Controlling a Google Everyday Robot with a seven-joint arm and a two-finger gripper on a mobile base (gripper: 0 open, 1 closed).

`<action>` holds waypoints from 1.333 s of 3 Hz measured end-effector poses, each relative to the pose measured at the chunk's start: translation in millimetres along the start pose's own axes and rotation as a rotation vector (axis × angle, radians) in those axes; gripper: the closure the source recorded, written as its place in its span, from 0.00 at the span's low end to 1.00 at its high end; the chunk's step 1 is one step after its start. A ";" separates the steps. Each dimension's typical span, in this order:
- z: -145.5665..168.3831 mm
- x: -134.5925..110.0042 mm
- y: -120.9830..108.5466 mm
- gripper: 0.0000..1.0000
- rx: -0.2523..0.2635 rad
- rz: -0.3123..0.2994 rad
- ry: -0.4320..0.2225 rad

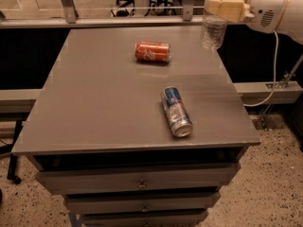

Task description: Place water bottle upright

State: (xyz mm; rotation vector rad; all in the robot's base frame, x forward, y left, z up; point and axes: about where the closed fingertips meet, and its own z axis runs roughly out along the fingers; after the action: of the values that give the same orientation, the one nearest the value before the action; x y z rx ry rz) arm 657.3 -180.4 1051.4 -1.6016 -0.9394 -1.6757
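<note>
In the camera view, the gripper [217, 8] is at the far right corner of the bench [94, 103], on a white arm [279, 8] that reaches in from the right. Its cream fingers [225, 6] are clamped around the upper part of the bottle [213, 31]. The bottle stands upright in that grip, with its clear ribbed body hanging below the fingers. Its base is right at the far right corner, by the right edge; whether it touches the top cannot be told.

An orange can [152, 51] lies on its side near the far edge, a little right of the middle and well apart from the bottle. A blue can [176, 111] lies on its side closer to the near right corner, one end pointing toward the near edge. The cans are apart from each other.

Below the near edge are drawers [137, 178]. A white cable [274, 65] hangs beyond the right edge.
</note>
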 end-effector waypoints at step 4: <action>25.7 -82.0 -54.2 1.00 0.126 0.024 0.022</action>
State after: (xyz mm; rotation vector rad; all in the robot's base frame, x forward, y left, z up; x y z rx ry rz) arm 631.4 -131.9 965.9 -1.5028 -0.9912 -1.5821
